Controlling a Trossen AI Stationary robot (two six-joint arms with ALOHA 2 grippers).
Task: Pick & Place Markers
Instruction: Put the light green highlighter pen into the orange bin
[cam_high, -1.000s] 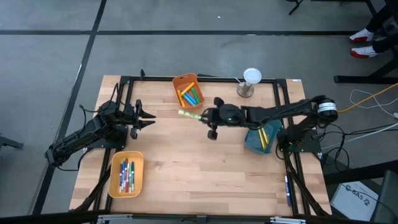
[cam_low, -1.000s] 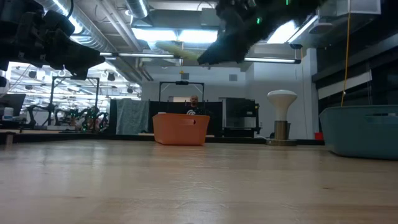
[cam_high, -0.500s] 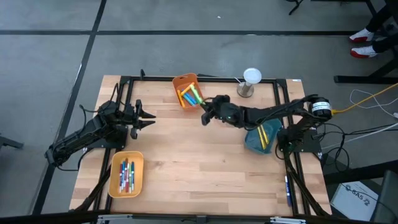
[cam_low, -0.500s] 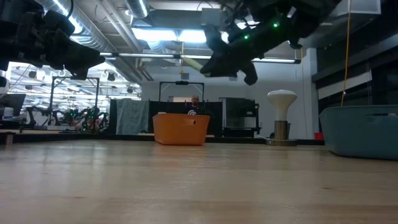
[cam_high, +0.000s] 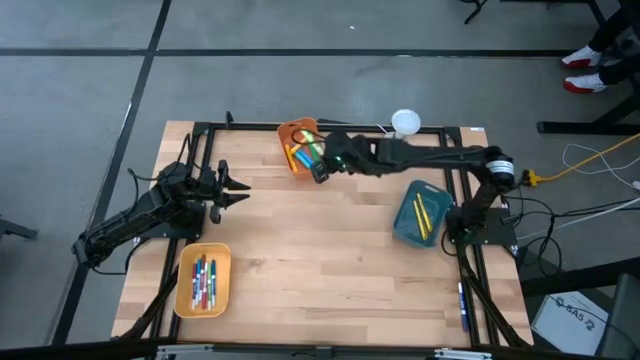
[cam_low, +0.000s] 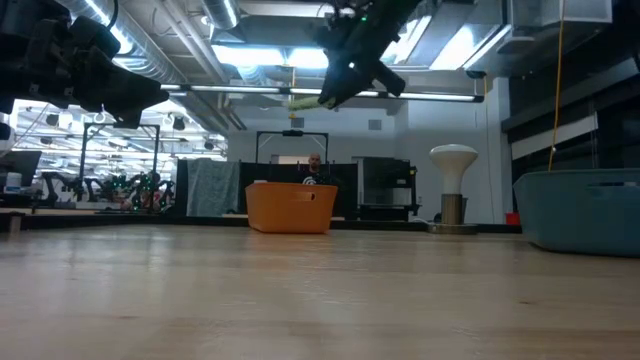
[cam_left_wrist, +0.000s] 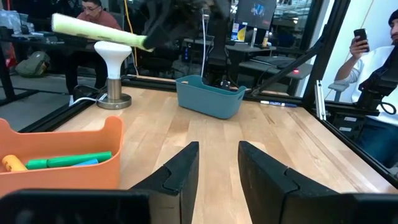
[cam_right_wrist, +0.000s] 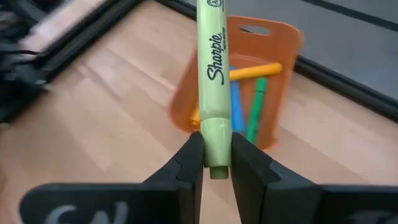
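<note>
A: The wooden worktop (cam_high: 320, 250) is sitting in a workshop hall with ceiling lights running overhead. What is happening at the orange bin (cam_high: 300, 146)?

B: The right tool (cam_high: 318, 168) is hanging well above the orange bin's right side, clenched on a pale green marker (cam_right_wrist: 213, 81). The wrist view is showing both fingers (cam_right_wrist: 186, 163) pressing the marker's cap end, with the barrel projecting forward over the bin's opening.

A: Where are the other markers lying?

B: Several are resting inside the orange bin. More are lying in the yellow tray (cam_high: 203, 281), well away from the orange bin toward the front left of the worktop, and two yellow ones are showing in the teal bin (cam_high: 420, 215), off to the orange bin's right.

A: How should the release be carried out?

B: In my judgement, the barrel should be centred over the opening before the fingers are loosened, because the grip is sitting at one end and the long free end may tip over the bin's wall. Lowering toward the bin's contents before letting go should be limiting bounce.

A: And the left tool (cam_left_wrist: 216, 163)?

B: It is waiting well to the left of the orange bin, its fingers standing apart and grasping nothing.
</note>
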